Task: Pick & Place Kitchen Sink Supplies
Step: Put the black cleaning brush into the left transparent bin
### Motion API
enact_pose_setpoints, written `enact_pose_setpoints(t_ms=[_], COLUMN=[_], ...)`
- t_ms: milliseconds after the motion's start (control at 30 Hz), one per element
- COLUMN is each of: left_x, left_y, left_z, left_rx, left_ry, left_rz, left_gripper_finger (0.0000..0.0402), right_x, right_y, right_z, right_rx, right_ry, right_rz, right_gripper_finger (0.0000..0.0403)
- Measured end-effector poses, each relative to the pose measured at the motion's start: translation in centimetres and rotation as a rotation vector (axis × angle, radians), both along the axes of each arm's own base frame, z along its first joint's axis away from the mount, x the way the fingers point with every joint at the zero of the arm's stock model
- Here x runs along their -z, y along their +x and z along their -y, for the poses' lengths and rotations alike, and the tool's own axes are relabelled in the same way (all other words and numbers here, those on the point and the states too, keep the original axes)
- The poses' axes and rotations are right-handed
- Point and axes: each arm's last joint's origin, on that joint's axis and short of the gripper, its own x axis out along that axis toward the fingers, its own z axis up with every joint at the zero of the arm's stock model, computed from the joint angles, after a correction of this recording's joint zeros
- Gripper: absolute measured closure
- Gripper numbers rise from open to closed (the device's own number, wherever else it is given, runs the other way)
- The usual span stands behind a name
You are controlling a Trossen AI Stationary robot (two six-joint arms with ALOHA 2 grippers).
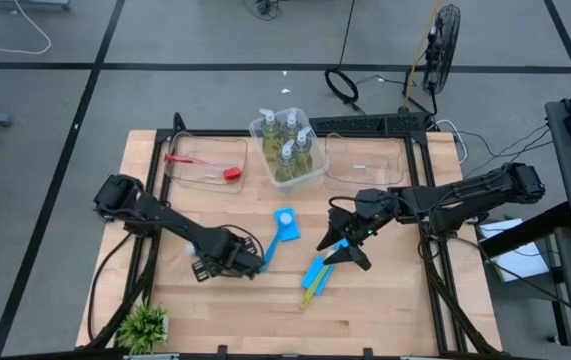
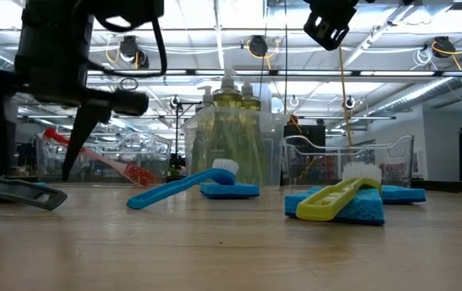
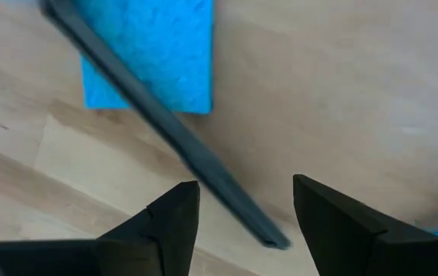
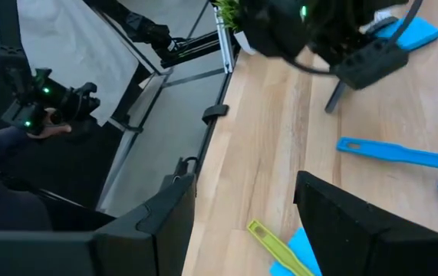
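Observation:
My left gripper (image 3: 245, 208) points down, open, low over the table's left middle (image 1: 227, 258). Its fingers stand on either side of the free end of a black dish brush's handle (image 3: 165, 130) without touching it. The brush lies across a blue sponge (image 3: 149, 54) and down onto the wood (image 2: 20, 192). My right gripper (image 1: 343, 245) hangs open and raised over the table's middle (image 2: 332, 24). A blue brush (image 1: 277, 240) rests its head on a sponge (image 2: 229, 191). A yellow-green brush (image 2: 336, 198) lies on another sponge (image 1: 314, 270). Pump bottles (image 1: 287, 140) stand in a clear bin.
A clear bin at the far left holds a red brush (image 1: 205, 165). Another clear bin (image 1: 365, 160) stands at the far right. A small potted plant (image 1: 145, 325) sits at the near left corner. In the right wrist view a person's hand (image 4: 42, 123) shows beyond the table's edge.

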Motion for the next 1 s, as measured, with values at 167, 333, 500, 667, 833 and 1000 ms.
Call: enact_pose_setpoints(t_ms=[167, 333, 500, 667, 833, 1000], left_x=[1.2, 1.3, 1.2, 1.1, 1.1, 1.2], left_y=[0.7, 0.8, 0.6, 0.4, 0.1, 0.1], left_z=[0.4, 0.2, -0.1, -0.5, -0.7, -0.6], left_rx=[-0.005, -0.01, -0.021, -0.031, -0.038, -0.04], left_ry=[-0.035, -0.03, -0.027, -0.02, -0.019, -0.029], left_rz=[0.0, -0.003, -0.022, -0.057, -0.09, -0.101], left_gripper_finger=[0.0187, 0.0188, 0.0188, 0.0188, 0.0188, 0.0188], right_x=[0.0, 0.0, 0.1, 0.1, 0.1, 0.1], right_y=[0.0, 0.0, 0.0, 0.0, 0.0, 0.0], right_z=[0.0, 0.0, 0.0, 0.0, 0.0, 0.0], right_rx=[-0.003, -0.003, -0.005, -0.005, -0.005, -0.013], right_ry=[-0.006, -0.007, -0.007, -0.007, -0.006, -0.023], right_rz=[0.003, -0.003, -0.004, -0.005, -0.006, 0.004], right_gripper_finger=[0.0193, 0.0193, 0.0193, 0.0193, 0.0193, 0.0193])
